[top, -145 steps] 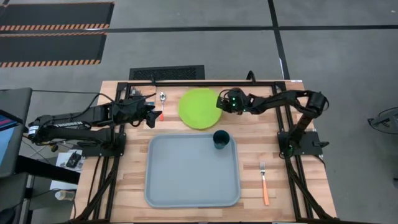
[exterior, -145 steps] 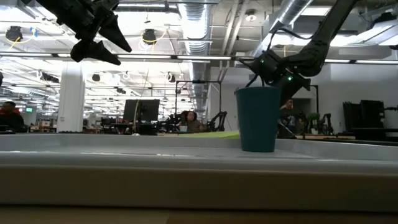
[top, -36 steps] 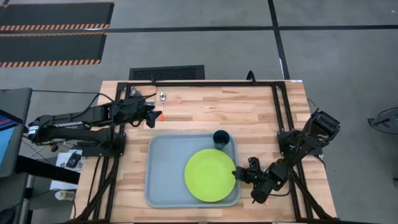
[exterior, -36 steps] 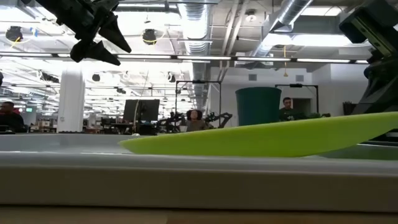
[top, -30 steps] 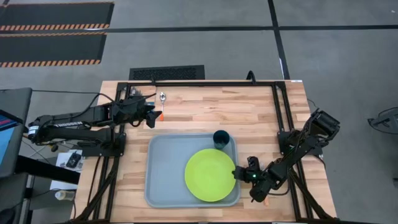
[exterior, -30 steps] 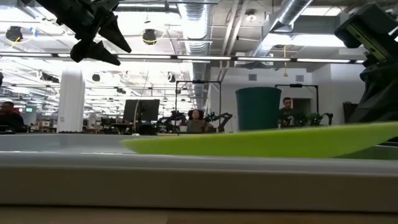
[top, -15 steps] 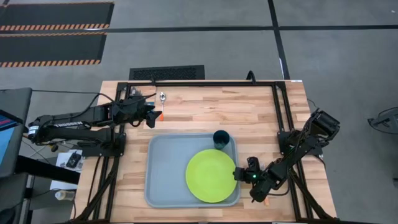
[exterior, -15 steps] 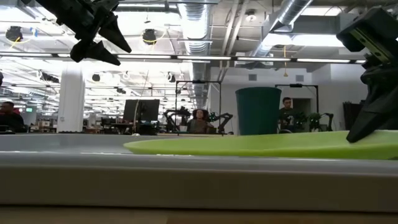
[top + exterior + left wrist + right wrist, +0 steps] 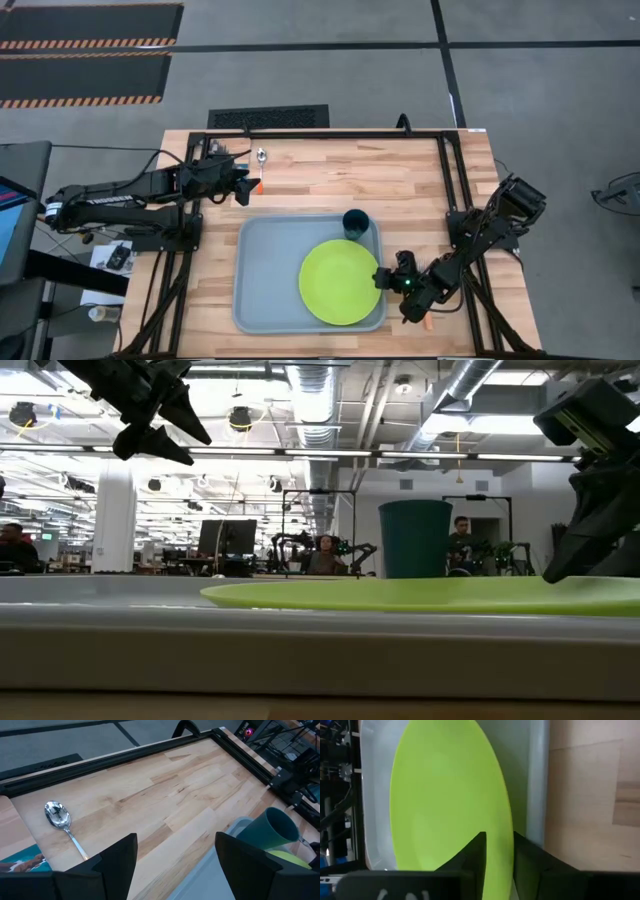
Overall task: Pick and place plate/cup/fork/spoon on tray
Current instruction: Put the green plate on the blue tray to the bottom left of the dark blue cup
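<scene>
High view: I see right pincer point(image 9: 384, 279) slightly apart at round lime-green plate point(image 9: 340, 282), flat in light blue-grey tray point(image 9: 262, 280); left pincer point(image 9: 244, 184) apart.

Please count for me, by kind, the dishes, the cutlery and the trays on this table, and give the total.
Plate: 1
Cup: 1
Spoon: 1
Fork: 1 (only its orange handle end shows)
Tray: 1
Total: 5

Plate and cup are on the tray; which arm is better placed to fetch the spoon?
Left. Its end effector hovers open right beside the spoon at the far left. The right end effector is across the table at the plate's rim.
</scene>
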{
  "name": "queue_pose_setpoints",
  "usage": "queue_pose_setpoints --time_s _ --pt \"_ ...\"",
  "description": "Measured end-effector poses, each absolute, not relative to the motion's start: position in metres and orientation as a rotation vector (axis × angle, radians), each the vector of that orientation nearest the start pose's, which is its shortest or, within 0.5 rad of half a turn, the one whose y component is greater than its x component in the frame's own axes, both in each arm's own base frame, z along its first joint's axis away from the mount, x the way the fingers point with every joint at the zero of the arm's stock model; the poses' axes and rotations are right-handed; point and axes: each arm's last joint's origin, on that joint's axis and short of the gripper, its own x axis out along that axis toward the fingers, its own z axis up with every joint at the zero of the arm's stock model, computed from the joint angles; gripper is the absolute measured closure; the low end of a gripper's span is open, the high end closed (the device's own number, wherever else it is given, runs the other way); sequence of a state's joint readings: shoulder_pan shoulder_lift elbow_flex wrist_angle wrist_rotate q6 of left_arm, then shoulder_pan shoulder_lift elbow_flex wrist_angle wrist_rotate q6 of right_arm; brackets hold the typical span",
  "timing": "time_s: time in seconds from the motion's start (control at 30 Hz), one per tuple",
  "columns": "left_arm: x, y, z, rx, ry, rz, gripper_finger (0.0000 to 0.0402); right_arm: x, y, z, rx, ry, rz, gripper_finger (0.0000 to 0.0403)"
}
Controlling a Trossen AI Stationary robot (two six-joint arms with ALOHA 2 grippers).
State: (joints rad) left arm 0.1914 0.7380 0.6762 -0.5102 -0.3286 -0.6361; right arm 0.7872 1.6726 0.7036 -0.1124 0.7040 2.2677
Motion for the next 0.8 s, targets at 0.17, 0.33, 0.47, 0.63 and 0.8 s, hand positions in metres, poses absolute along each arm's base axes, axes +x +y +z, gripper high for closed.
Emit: queue_pose_setpoints --time_s 0.17,0.33,0.47,0.63,0.8 --pt "0.148 0.038 0.274 -0.565 0.396 0.67 0.0148 0.208 0.184 0.119 1.409 0.434 -0.731 0.0272" --pt "0.148 0.038 0.274 -0.564 0.396 0.67 0.0148 0.208 0.184 0.12 1.415 0.431 -0.729 0.0242" --pt "0.148 0.038 0.274 -0.565 0.396 0.67 0.0148 0.206 0.182 0.128 1.421 0.432 -0.725 0.0219" --pt "0.148 0.038 0.274 -0.564 0.396 0.67 0.0148 0.199 0.175 0.143 1.41 0.437 -0.733 0.0204" --pt "0.148 0.038 0.274 -0.564 0.396 0.67 0.0148 0.193 0.166 0.155 1.385 0.442 -0.76 0.0206"
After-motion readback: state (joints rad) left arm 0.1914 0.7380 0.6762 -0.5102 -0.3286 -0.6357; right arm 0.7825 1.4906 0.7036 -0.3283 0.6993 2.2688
